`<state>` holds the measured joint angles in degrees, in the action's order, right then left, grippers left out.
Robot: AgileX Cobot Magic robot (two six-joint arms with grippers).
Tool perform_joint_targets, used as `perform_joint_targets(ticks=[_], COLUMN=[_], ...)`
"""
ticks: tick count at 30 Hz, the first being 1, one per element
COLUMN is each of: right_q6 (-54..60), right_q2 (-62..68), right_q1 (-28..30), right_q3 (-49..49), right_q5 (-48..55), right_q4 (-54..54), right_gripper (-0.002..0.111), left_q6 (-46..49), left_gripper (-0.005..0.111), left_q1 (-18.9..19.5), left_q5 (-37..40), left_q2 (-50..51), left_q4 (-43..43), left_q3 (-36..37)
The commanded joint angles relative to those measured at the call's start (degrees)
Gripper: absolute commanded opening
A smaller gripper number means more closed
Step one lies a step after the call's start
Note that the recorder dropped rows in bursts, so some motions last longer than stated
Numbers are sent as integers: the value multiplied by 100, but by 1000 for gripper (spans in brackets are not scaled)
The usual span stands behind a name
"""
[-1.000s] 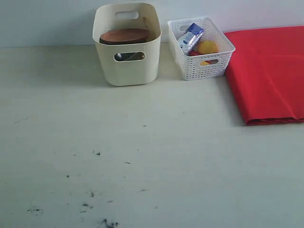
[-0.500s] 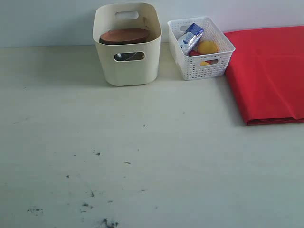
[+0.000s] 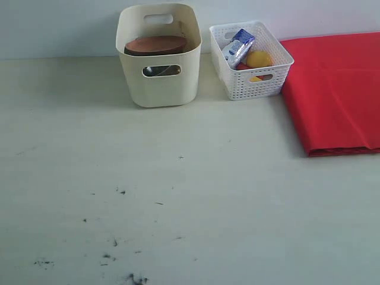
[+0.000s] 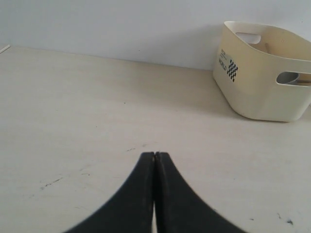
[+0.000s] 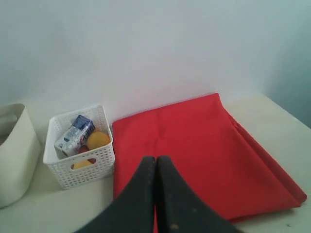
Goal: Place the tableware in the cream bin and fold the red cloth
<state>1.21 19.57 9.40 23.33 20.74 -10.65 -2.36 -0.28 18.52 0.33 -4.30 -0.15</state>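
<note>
The cream bin (image 3: 158, 80) stands at the back of the table with the brown oval wooden plate (image 3: 155, 45) lying across its inside; something steel shows through its front handle cutout (image 3: 161, 70). The rest of the tableware is hidden. The red cloth (image 3: 338, 92) lies folded flat at the back right. In the left wrist view my left gripper (image 4: 154, 155) is shut and empty above bare table, the cream bin (image 4: 265, 73) well ahead of it. My right gripper (image 5: 156, 159) is shut and empty, raised high, short of the red cloth (image 5: 204, 145). Neither gripper shows in the exterior view.
A white lattice basket (image 3: 250, 62) holding a blue-white milk carton (image 3: 238, 46) and yellow and red food stands between the bin and the cloth. Dark specks mark the front left of the table (image 3: 119, 249). A pale wall runs along the back.
</note>
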Motion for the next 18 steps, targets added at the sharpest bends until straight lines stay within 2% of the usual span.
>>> perform_joint_targets(ticks=[1,6,13,18], right_q6=[112,112,112,112], right_q2=[-340,-607,-775,-775], right_q1=[-8,-20,-528,-608], right_q3=[-490,-928,-1210,-1532], right_q5=[-46,-35,9,9], right_q4=[12,12,166,272], right_gripper=[0,0,0,0], left_q6=[-43,-43,-43,-43], left_gripper=[0,0,0,0], left_q1=[-31,-31,-31,-31], left_q5=[-46,-46,-46,-46], left_q2=[-33,-33,-33,-33], left_q4=[-69,-69,-69,-69], left_q3=[15,15,15,15])
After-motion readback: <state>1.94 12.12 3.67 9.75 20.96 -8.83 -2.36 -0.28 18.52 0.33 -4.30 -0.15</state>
